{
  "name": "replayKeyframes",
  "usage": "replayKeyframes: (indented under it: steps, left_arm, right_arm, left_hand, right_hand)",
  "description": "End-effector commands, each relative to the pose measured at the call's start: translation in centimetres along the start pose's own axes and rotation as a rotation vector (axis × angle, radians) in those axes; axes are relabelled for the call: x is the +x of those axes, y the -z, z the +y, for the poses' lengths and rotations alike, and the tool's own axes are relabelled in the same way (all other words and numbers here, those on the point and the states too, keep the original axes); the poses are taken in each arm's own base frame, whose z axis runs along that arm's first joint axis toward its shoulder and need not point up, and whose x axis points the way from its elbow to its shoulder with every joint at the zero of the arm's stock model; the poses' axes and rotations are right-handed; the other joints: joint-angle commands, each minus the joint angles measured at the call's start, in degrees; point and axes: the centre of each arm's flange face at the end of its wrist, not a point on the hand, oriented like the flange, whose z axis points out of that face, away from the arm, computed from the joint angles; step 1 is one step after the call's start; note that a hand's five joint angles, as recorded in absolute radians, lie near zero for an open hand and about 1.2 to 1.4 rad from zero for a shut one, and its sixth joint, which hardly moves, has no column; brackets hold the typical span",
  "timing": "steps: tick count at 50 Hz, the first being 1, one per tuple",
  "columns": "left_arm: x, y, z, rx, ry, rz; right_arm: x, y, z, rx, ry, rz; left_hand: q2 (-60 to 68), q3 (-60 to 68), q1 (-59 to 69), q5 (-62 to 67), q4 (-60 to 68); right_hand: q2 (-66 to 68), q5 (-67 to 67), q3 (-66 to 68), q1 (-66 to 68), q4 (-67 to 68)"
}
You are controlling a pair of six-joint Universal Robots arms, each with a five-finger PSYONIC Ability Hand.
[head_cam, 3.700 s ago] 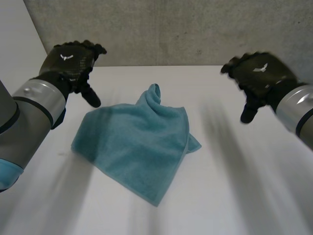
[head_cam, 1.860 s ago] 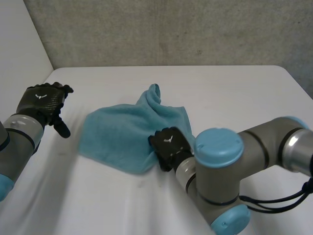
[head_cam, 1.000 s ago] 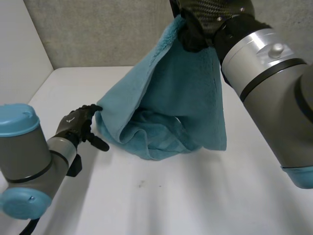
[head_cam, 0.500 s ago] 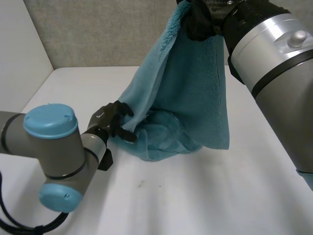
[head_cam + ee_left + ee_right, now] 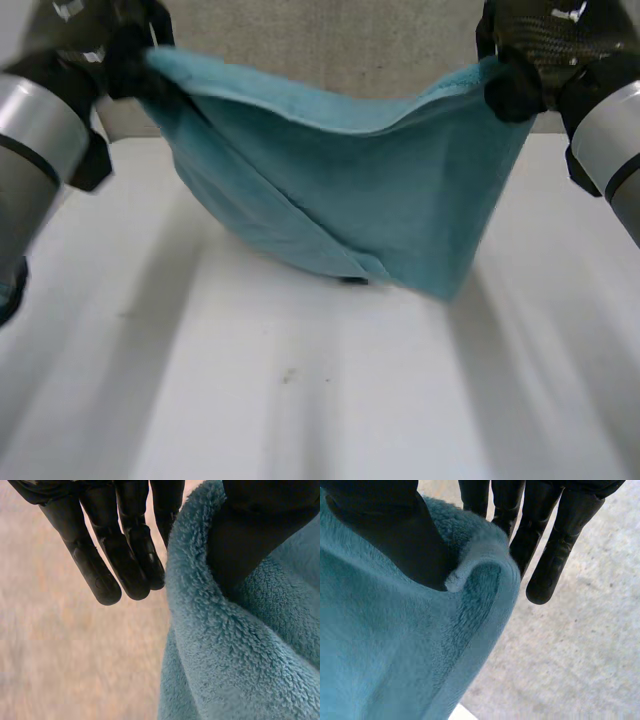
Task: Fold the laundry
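Hanging above white table (image 5: 300, 400), teal towel (image 5: 380, 190) sagging in the middle, left hand (image 5: 100, 45) pinched onto one top corner, right hand (image 5: 540, 45) pinched onto the opposite corner.

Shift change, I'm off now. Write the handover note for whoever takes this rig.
Left hand: shut on one upper corner of the towel, thumb pinching it against straight fingers.
Right hand: shut on the other upper corner, same pinch.
Towel: held up and spread between the hands over the table, sagging in the middle.
Done: towel raised by two corners.
Left: lay it flat and fold it; no fold made yet.
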Motion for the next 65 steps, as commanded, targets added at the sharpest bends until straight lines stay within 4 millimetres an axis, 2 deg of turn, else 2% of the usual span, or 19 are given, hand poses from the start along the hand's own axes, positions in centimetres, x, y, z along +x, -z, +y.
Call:
replayKeyframes:
  steps: [1,3,4,6,7,8,9,13,16,17,22,25,28,29,36,37,41,48,65]
  left_arm:
    - [-1.0,-1.8,1.8,-0.121,-0.047,0.017]
    - [-1.2,-2.2,3.8,-0.192,-0.043,0.015]
    - [-1.3,-2.6,6.0,-0.257,-0.038,0.021]
    - [-1.3,-3.1,8.3,-0.315,-0.038,0.026]
    - [-1.4,-3.5,10.5,-0.364,-0.041,0.029]
    - [-1.4,-3.5,10.5,-0.365,-0.041,0.029]
    - [-1.5,-4.1,13.6,-0.428,-0.047,0.029]
    - [-1.6,-5.5,17.3,-0.444,-0.055,0.029]
    - [-1.5,-6.0,18.7,-0.432,-0.056,0.033]
    - [-1.5,-6.3,19.0,-0.412,-0.057,0.032]
    - [-0.3,-5.9,19.1,-0.391,-0.061,0.044]
    - [1.3,-4.4,17.8,-0.389,-0.064,0.061]
    - [1.5,-3.0,16.4,-0.386,-0.068,0.043]
    - [1.5,-1.9,15.7,-0.393,-0.071,0.021]
    - [1.0,3.1,14.7,-0.446,-0.084,-0.119]
    - [1.1,4.4,15.0,-0.463,-0.079,-0.145]
    - [1.7,7.1,16.1,-0.498,-0.063,-0.193]
    - [2.3,10.3,17.6,-0.527,-0.083,-0.269]
    - [1.6,11.3,19.0,-0.545,-0.12,-0.342]
  right_arm:
    - [-1.1,0.3,3.1,-0.099,-0.007,-0.051]
    - [-1.3,0.2,4.1,-0.123,-0.008,-0.055]
    - [-1.5,0.2,4.6,-0.137,-0.008,-0.061]
    - [-1.8,-0.1,6.3,-0.186,-0.004,-0.068]
    - [-1.8,-0.2,6.8,-0.201,-0.004,-0.069]
    - [-1.9,-0.3,7.4,-0.217,-0.005,-0.068]
    - [-2.0,-0.5,8.3,-0.24,-0.005,-0.072]
    - [-2.3,-1.2,10.1,-0.262,-0.009,-0.072]
    - [-2.4,-1.5,10.7,-0.261,-0.008,-0.072]
    - [-2.5,-2.0,11.7,-0.258,-0.012,-0.068]
    - [-2.3,-2.9,13.5,-0.253,-0.014,-0.034]
    - [-2.2,-3.3,14.6,-0.261,-0.009,-0.007]
    - [-2.4,-3.4,15.4,-0.275,-0.002,0.0]
    - [-2.6,-3.5,16.0,-0.289,0.001,-0.002]
    - [-2.8,-3.6,18.0,-0.336,0.0,-0.006]
    - [-2.8,-3.6,18.0,-0.336,0.0,-0.006]
    - [-2.5,-3.7,18.1,-0.335,0.008,0.001]
    - [-1.6,-4.0,18.4,-0.338,0.013,0.025]
    - [1.1,-4.8,19.0,-0.322,0.066,0.134]
  left_hand:
    - [11.44,12.02,14.3,15.69,11.8]
    - [11.44,12.02,14.3,15.69,11.8]
    - [11.44,12.02,14.3,15.69,11.8]
    - [11.44,12.02,14.3,15.69,11.8]
    - [11.44,12.02,14.3,15.69,11.8]
    - [11.44,12.02,14.3,15.69,11.8]
    - [11.44,12.02,14.3,15.69,11.8]
    - [11.44,12.02,14.3,15.69,11.8]
    - [11.44,12.02,14.3,15.69,11.8]
    - [2.81,3.39,5.66,7.06,3.17]
    - [-28.52,-27.93,-25.66,-24.27,-28.15]
    - [-35.62,-35.04,-32.77,-31.37,-35.26]
    - [-39.15,-38.57,-36.29,-34.9,-38.79]
    - [-42.16,-41.58,-39.31,-37.91,-41.8]
    - [-42.87,-42.28,-40.01,-38.61,-42.5]
    - [-43.37,-42.78,-40.51,-39.12,-43.0]
    - [-43.2,-42.62,-40.35,-38.95,-42.84]
    - [-42.87,-42.29,-40.01,-38.62,-42.51]
    - [-42.03,-41.45,-39.17,-37.78,-41.67]
  right_hand:
    - [12.76,13.69,12.18,24.73,11.64]
    - [12.76,13.69,12.18,24.73,11.64]
    - [12.76,13.69,12.18,24.73,11.64]
    - [12.76,13.69,12.18,24.73,11.64]
    - [12.76,13.69,12.18,24.73,11.64]
    - [12.76,13.69,12.18,24.73,11.64]
    - [12.76,13.69,12.18,24.73,11.64]
    - [12.76,13.69,12.18,24.73,11.64]
    - [12.76,13.69,12.18,24.73,11.64]
    - [12.76,13.69,12.18,24.73,11.64]
    - [12.76,13.69,12.18,24.73,11.64]
    - [12.76,13.69,12.18,24.73,11.64]
    - [12.76,13.69,12.18,24.73,11.64]
    - [12.76,13.69,12.18,24.73,11.64]
    - [12.76,13.69,12.18,24.73,11.64]
    - [12.76,13.69,12.18,24.73,11.64]
    - [12.76,13.69,12.18,24.73,11.64]
    - [12.76,13.69,12.18,24.73,11.64]
    - [12.76,13.69,12.18,24.73,11.64]
